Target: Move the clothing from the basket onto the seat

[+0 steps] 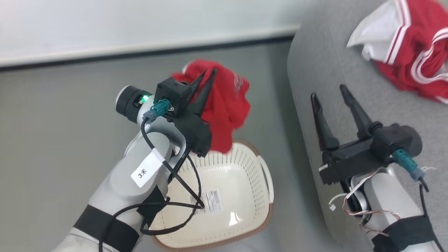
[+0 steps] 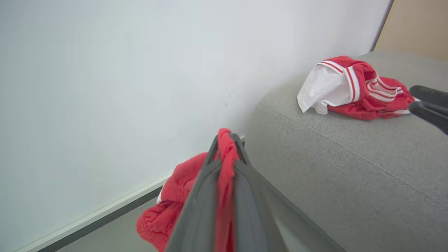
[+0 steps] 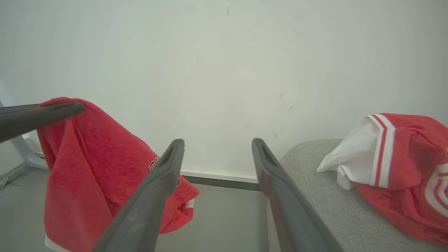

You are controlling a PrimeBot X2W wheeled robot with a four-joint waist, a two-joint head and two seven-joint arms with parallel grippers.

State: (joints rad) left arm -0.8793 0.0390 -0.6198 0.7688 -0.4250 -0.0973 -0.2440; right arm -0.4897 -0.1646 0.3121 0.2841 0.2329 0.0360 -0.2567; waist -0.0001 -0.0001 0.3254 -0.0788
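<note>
- the left pincer (image 1: 209, 71) is clamped on a fold of a red garment (image 1: 227, 105), held in the air above the far end of the basket (image 1: 267, 182), which stands on the floor (image 1: 70, 140).
- the seat (image 1: 325, 63) lies to the right; a second garment (image 1: 409, 59) already rests on it.
- the right pincer (image 1: 328, 91) hovers over the seat's near edge, fingers apart and holding nothing.
- risk: only a thin fold sits between the fingertips, and soft cloth may slide free and land on the floor between basket and seat.
- risk: the hanging hem could drag on the seat's rounded edge and be pulled out of the grip.
- risk: the right pincer stands in the likely path and could snag the cloth.
- risk: released too near the edge, the garment may slip off.
</note>
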